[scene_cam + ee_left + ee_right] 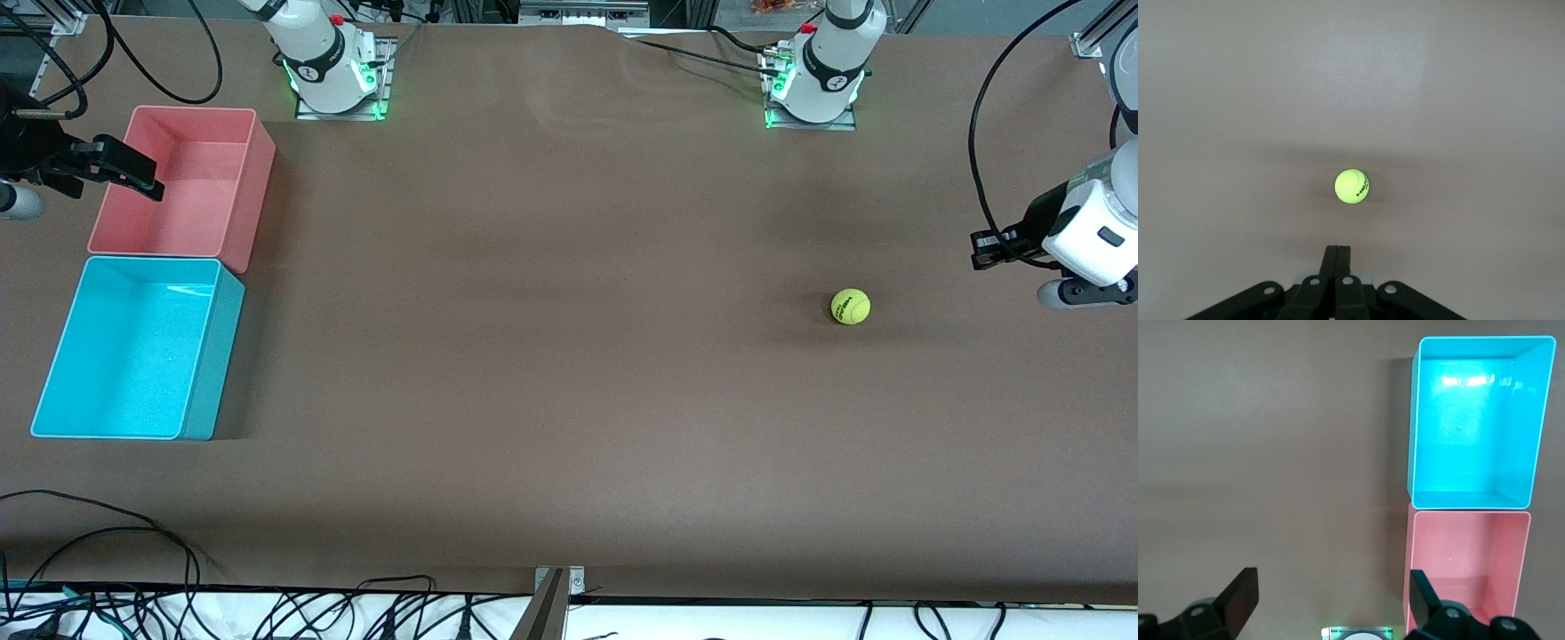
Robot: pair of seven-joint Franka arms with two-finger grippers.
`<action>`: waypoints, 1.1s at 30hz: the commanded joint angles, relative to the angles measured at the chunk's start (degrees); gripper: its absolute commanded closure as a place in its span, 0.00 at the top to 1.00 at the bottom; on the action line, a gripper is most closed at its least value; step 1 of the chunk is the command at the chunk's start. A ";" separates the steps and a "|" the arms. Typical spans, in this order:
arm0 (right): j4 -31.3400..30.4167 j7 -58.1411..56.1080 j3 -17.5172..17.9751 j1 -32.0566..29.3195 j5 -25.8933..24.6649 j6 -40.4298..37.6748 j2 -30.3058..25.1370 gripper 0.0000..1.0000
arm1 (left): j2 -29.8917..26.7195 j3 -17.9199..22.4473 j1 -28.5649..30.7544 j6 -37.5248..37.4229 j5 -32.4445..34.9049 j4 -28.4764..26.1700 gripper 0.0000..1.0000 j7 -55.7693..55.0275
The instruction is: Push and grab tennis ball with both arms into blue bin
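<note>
Tennis ball (850, 306) sits alone on the brown table (551, 356) toward the left arm's end, well apart from the blue bin (133, 348) at the right arm's end; pink bin (182, 182) touches it, farther from the camera. Left wrist view: left gripper (1337, 257) pinched shut, empty, ball dead ahead; I'd judge a low, centred push best, since open table gives room. Right wrist view: right gripper (1331, 597) spread wide, holding nothing, over the pink bin's edge; it waits.
</note>
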 commanded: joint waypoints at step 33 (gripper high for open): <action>1.14 -0.19 0.00 -0.54 -0.58 -1.21 -0.16 1.00 | 6.99 -0.23 4.97 22.98 -0.20 -17.78 0.00 -70.05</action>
